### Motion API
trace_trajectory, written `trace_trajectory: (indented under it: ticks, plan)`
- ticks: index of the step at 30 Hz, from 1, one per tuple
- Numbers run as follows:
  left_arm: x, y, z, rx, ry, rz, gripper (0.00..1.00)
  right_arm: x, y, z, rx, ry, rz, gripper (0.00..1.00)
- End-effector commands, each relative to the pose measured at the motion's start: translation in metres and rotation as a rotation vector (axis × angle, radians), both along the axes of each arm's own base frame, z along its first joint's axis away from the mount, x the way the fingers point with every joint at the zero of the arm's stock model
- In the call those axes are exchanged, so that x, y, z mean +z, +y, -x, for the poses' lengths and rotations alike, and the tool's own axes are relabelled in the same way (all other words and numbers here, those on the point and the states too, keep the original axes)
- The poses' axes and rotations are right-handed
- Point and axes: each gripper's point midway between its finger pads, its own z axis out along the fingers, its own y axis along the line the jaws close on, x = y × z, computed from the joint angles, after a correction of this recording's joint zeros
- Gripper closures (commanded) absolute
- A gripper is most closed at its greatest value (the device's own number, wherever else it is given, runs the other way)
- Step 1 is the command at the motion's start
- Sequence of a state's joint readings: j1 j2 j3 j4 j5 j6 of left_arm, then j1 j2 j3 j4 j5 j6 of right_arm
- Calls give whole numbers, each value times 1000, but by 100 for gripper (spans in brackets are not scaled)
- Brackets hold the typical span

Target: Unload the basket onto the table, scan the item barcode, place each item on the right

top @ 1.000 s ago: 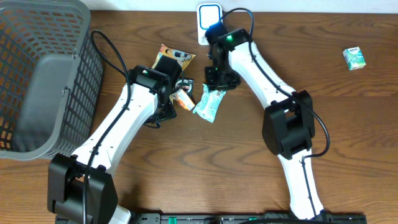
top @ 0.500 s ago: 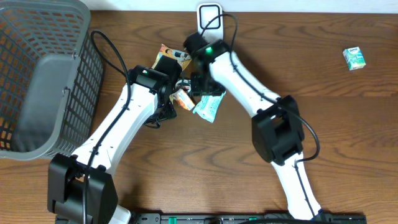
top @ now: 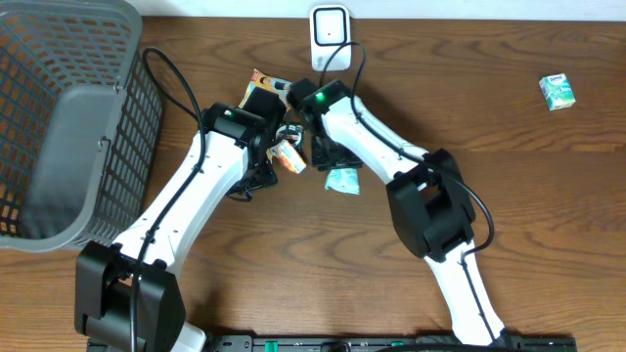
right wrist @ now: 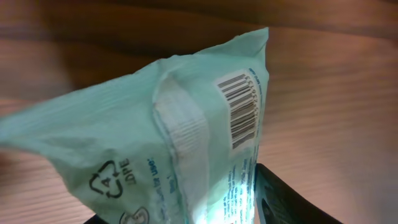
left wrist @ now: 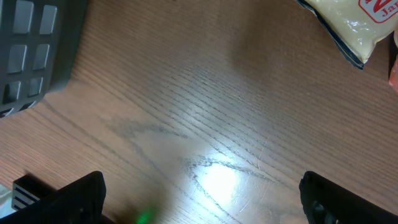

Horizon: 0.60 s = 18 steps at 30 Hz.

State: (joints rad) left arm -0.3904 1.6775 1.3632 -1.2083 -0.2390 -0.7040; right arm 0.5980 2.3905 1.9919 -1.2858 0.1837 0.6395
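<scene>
Swinging left, the right arm now sits farther from the white scanner point(top: 330, 24) than it did a second ago. The right gripper point(top: 331, 156) hangs over the mint green packet point(right wrist: 155, 137). That packet has slid a little toward the near side of the table point(top: 548, 196), and the arm covers more of it. The left arm has not moved at all.

Up close, the packet fills the right wrist view. Its barcode point(right wrist: 242, 109) faces the camera, and one dark finger point(right wrist: 280, 199) shows just beside its lower edge. I cannot tell if the fingers pinch the packet or only stand around it. The left gripper point(left wrist: 205, 202) is spread wide with only bare wood under it.

Counting now: two arms, one scanner, one grey basket point(top: 59, 117) at the left, and one small green box point(top: 558, 91) far off to the right. Three packets lie in the middle: the mint green one, a yellow snack bag point(top: 266, 84) and an orange packet point(top: 287, 156).
</scene>
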Motion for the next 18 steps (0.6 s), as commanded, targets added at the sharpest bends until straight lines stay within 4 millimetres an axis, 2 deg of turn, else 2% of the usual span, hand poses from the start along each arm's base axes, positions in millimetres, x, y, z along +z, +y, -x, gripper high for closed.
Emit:
trace_trajectory:
  ticks: [1,4,8,12,13,14,18]
  plan:
    - [1,5,2,11,-2,-17,2,12,-27,-11,-55,-26,48,54]
    - [1,5,2,11,-2,-17,2,11,-35,-10,-36,13,35,57]
    - [1,5,2,11,-2,-17,2,10,-39,-12,7,46,2,78]
    - [1,5,2,11,-2,-17,2,9,-38,-11,34,77,-48,85]
    - [1,5,2,11,-2,-17,2,10,-36,-11,44,89,-82,89]
    - [1,5,2,11,-2,-17,2,11,-35,-12,53,99,-115,99]
    - [1,5,2,10,-2,-17,2,26,-27,-22,86,124,-300,99]
